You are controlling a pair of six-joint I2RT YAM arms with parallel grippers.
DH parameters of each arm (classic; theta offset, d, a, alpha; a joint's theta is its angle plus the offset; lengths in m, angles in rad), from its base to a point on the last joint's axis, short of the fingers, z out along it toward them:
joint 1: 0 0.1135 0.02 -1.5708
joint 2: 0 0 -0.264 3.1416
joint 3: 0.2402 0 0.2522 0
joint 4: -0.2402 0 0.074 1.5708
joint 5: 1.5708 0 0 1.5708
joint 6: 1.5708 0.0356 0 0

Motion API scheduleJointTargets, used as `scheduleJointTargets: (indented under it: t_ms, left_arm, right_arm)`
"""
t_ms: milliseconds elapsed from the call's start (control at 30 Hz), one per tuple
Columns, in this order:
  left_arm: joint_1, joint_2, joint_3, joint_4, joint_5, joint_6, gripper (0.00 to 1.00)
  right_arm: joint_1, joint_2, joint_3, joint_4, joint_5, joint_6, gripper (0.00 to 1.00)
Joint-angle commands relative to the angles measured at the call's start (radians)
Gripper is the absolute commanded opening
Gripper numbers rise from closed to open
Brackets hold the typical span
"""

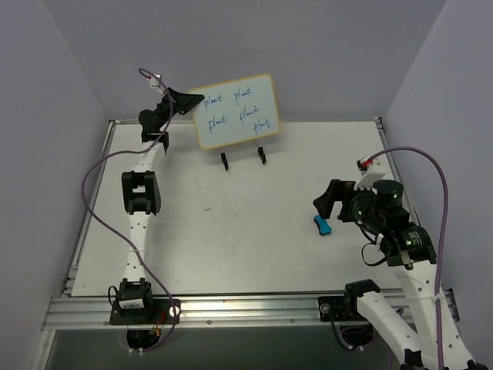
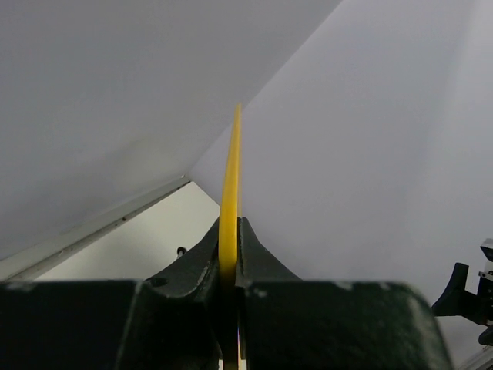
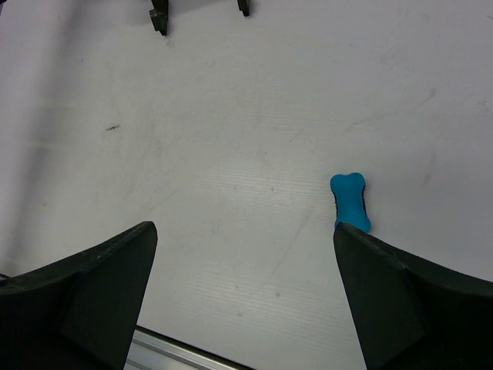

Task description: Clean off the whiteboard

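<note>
The whiteboard (image 1: pixel 235 112), white with a tan-yellow frame and several blue handwritten words, is at the back of the table, tilted, just above the black easel stand (image 1: pixel 243 159). My left gripper (image 1: pixel 191 100) is shut on its left edge. The left wrist view shows the yellow frame (image 2: pixel 231 177) edge-on, clamped in the left gripper (image 2: pixel 229 225). The small blue bone-shaped eraser (image 1: pixel 322 224) lies on the table at the right. My right gripper (image 1: pixel 330 202) is open and empty high above the table. In the right wrist view the eraser (image 3: pixel 350 202) lies by the right finger of the gripper (image 3: pixel 245 227).
The easel's black feet show at the top of the right wrist view (image 3: pixel 159 15). Purple-grey walls enclose the table on three sides. An aluminium rail (image 1: pixel 246 304) runs along the near edge. A purple cable (image 1: pixel 100 173) loops beside the left arm.
</note>
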Motion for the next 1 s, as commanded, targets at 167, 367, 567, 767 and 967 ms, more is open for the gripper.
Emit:
scheduleJointTargets:
  t_ms: [167, 367, 567, 767, 967]
  left_arm:
    - [0.011, -0.345, -0.226, 0.256, -0.011, -0.141, 0.02]
    - [0.002, -0.658, -0.672, 0.267, -0.001, -0.082, 0.02]
    - [-0.024, -1.020, -1.177, 0.168, -0.047, 0.072, 0.02]
    - [-0.124, -1.377, -1.591, -0.075, -0.140, 0.364, 0.02]
    - [-0.312, -1.730, -1.788, -0.557, -0.396, 0.713, 0.02]
  right_arm:
    - [0.007, 0.014, 0.008, 0.022, 0.045, 0.026, 0.95]
    - [0.008, 0.037, 0.027, 0.029, 0.097, 0.055, 1.00]
    - [0.007, 0.112, 0.077, 0.025, 0.307, 0.098, 1.00]
    - [0.007, 0.172, 0.139, -0.009, 0.349, 0.077, 1.00]
    - [0.007, 0.224, 0.183, -0.072, 0.369, 0.031, 1.00]
